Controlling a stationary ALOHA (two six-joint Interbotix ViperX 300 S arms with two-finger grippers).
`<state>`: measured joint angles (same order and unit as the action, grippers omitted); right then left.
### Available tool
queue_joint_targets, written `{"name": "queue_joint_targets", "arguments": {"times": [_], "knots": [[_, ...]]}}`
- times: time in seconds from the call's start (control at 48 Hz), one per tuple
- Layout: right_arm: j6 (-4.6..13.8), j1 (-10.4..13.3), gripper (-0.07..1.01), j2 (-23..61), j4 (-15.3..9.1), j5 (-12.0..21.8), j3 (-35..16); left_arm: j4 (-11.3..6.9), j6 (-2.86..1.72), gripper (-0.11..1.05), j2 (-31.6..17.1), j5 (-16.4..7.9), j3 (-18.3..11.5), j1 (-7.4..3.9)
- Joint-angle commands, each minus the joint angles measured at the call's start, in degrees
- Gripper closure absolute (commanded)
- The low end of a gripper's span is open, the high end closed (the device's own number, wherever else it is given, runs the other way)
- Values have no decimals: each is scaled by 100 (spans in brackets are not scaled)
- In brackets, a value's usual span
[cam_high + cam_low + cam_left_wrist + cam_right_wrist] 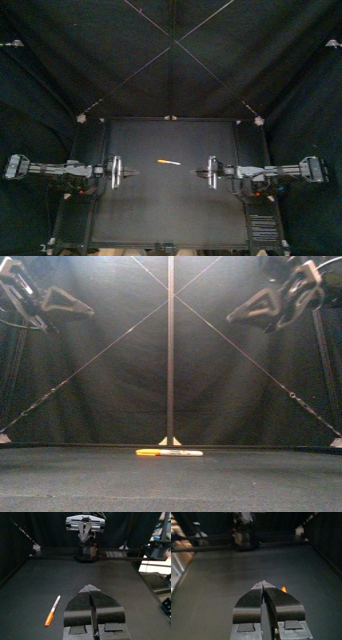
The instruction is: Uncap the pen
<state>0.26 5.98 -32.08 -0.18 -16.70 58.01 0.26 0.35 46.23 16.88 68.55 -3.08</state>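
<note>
Left end effector (91, 588): jaws pressed together to a point with nothing in them; it hangs above the left side of the worktop (147, 215), aimed toward the middle
Right end effector (263, 585): jaws closed in the same way and empty; it is raised over the right side, facing the left one across the middle
Front strip: bare black surface runs from the worktop's front edge up to the pen
Pen (170, 453): lies flat near the middle of the worktop, in the gap between the two end effectors and a little to the back of the line joining them; it touches neither
Pen ends: the orange end points toward the left arm and the white end toward the right arm; it lies in one piece, and I cannot tell which end is the cap
Room around the pen: open surface on all sides, with all four edges well apart from it
Height: both end effectors hang well clear of the surface, near the upper corners of the front view
Side rails: each arm comes in over its own rail at mid-depth
Back edge: beyond the pen, where the black curtain (171, 60) rises
</note>
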Motion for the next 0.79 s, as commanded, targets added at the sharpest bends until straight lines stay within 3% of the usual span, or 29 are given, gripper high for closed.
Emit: {"name": "queue_joint_targets", "arguments": {"times": [0.021, 0.083, 0.167, 0.25, 0.312, 0.375, 0.438, 0.625, 0.792], "knots": [[9, 369, 94, 615, -9, -35, -422, 167, 9, 93, -378, 79, -281, -202], [-18, 545, 93, 976, -9, -35, -545, 272, 9, 93, -519, 88, -334, -316], [-26, 765, 93, 1450, -35, -35, -694, 369, 9, 90, -677, 88, -387, -571], [-18, 905, 89, 1925, -88, -18, -853, 360, 0, 84, -791, 88, -413, -800], [-18, 967, 83, 2294, -149, 35, -1002, 325, -44, 78, -870, 97, -431, -976], [-9, 1002, 74, 2681, -202, 220, -1230, 229, -35, 71, -940, 97, -431, -1107], [-9, 1011, 64, 3015, -229, 448, -1441, 167, 0, 63, -1002, 97, -422, -1178], [9, 1037, 29, 3735, -246, 1266, -2162, 167, 0, 36, -1195, 88, -404, -1204], [0, 1107, 14, 3999, -264, 1600, -2522, 193, 0, 12, -1257, 62, -369, -1195]]}}
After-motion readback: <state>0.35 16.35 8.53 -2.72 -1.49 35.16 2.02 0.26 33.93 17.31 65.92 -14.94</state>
